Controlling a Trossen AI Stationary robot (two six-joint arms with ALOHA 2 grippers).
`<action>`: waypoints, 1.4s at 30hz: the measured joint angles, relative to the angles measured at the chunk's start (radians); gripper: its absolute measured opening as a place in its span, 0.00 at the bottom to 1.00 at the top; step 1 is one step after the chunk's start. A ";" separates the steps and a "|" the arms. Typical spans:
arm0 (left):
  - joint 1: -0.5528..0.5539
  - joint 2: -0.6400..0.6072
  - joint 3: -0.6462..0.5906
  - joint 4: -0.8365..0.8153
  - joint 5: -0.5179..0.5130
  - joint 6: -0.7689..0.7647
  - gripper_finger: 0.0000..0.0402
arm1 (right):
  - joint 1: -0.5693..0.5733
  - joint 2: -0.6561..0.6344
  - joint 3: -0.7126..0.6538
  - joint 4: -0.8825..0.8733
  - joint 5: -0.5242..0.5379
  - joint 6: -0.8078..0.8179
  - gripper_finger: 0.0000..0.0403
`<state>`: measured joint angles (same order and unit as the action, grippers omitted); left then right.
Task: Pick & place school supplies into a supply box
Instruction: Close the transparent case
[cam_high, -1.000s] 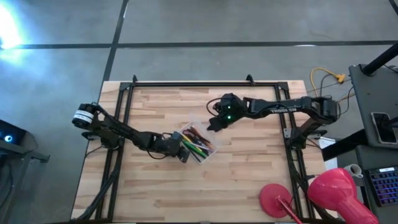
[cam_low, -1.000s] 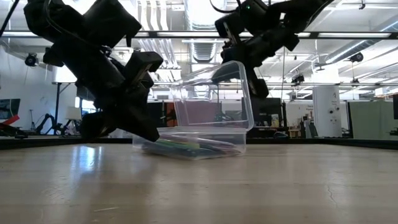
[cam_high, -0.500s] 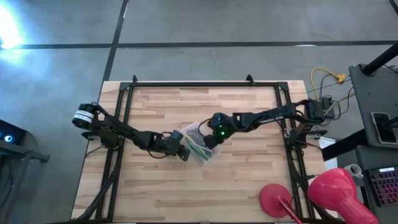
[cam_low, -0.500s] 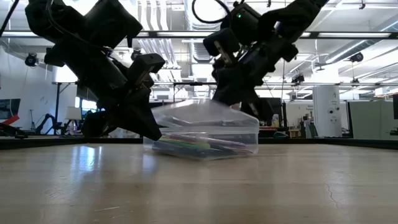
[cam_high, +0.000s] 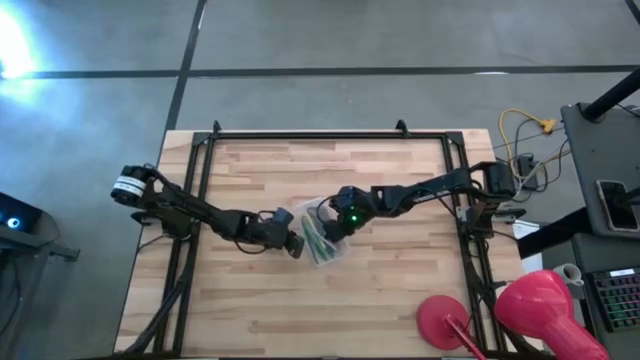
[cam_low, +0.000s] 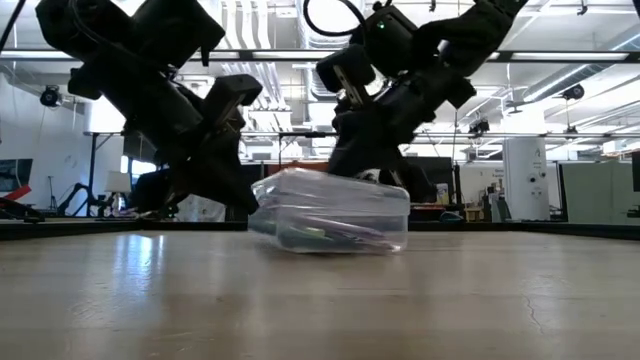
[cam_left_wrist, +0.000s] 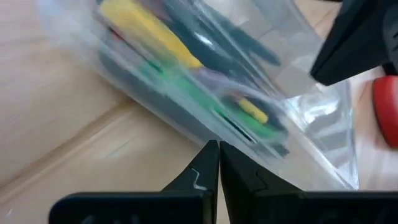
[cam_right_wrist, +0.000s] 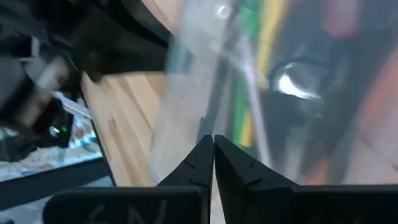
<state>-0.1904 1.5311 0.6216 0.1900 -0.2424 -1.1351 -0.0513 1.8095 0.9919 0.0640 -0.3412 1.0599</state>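
The supply box (cam_high: 322, 240) is a clear plastic box standing on the table's middle with its clear lid (cam_low: 330, 187) down. Green, yellow and dark pens (cam_left_wrist: 186, 74) lie inside it. My left gripper (cam_high: 294, 244) is shut and sits at the box's left side, low by the table. My right gripper (cam_high: 337, 226) is shut and comes from the right, its tips on top of the lid. The red scissors do not show plainly. My left gripper has its shut fingertips (cam_left_wrist: 214, 148) against the box's long side wall (cam_left_wrist: 186, 127) near the base, slanting down from the table's left. My right gripper presses its shut fingertips (cam_right_wrist: 211, 142) down on the clear lid (cam_right_wrist: 186, 93), slanting from above and the right. The box stands flat on the table.
A pink-red round stand (cam_high: 445, 322) and a big pink-red round object (cam_high: 540, 300) sit at the table's near right corner. A black frame (cam_high: 300, 135) runs along the table's far, left and right edges. Bare wood (cam_high: 260, 300) lies near the front.
My right gripper has moved down and toward the table's left and near edge, onto the box. The lid, which stood upright a second ago, has swung down and now lies on the box. My left gripper has stayed by the box's left side.
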 joint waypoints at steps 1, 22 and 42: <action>0.002 0.000 0.000 0.007 -0.001 0.000 0.00 | 0.000 0.000 0.005 0.014 0.002 0.005 0.02; -0.018 -0.061 0.000 -0.042 0.006 0.016 0.00 | 0.032 0.191 0.173 0.025 -0.051 -0.020 0.02; 0.002 0.022 0.000 -0.080 -0.002 0.015 0.00 | 0.028 0.161 0.164 0.014 -0.026 -0.041 0.02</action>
<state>-0.1889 1.5529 0.6215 0.1101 -0.2443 -1.1198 -0.0235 1.9701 1.1561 0.0775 -0.3668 1.0190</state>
